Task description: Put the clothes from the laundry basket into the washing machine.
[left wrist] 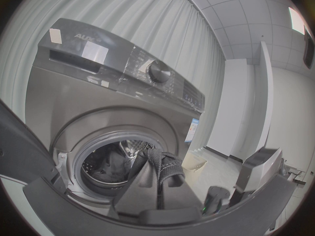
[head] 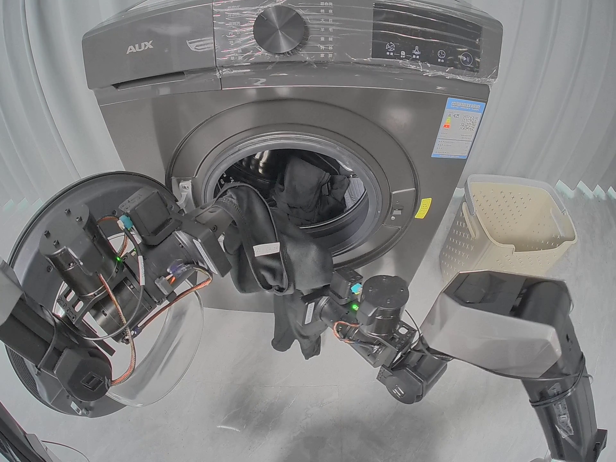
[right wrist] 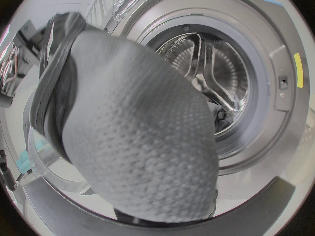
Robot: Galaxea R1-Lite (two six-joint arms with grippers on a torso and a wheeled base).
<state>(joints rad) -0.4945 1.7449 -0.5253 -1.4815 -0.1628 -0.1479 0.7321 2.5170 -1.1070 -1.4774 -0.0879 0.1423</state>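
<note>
Loading step: L gripper (head: 224, 229) clamps shut on the dark garment (head: 282, 258) at the washer (head: 385, 181) mouth, left side; the rest hangs out front. R gripper (head: 311, 309) sits at the hanging end, grip can't tell. Next: push the garment far into the drum. Laundry basket (head: 475, 239), right, looks empty.

The dark garment (head: 276, 251) swallows the tip of the right gripper (head: 313, 308) and, blurred up close in the right wrist view, hides half the drum (right wrist: 213, 66).
</note>
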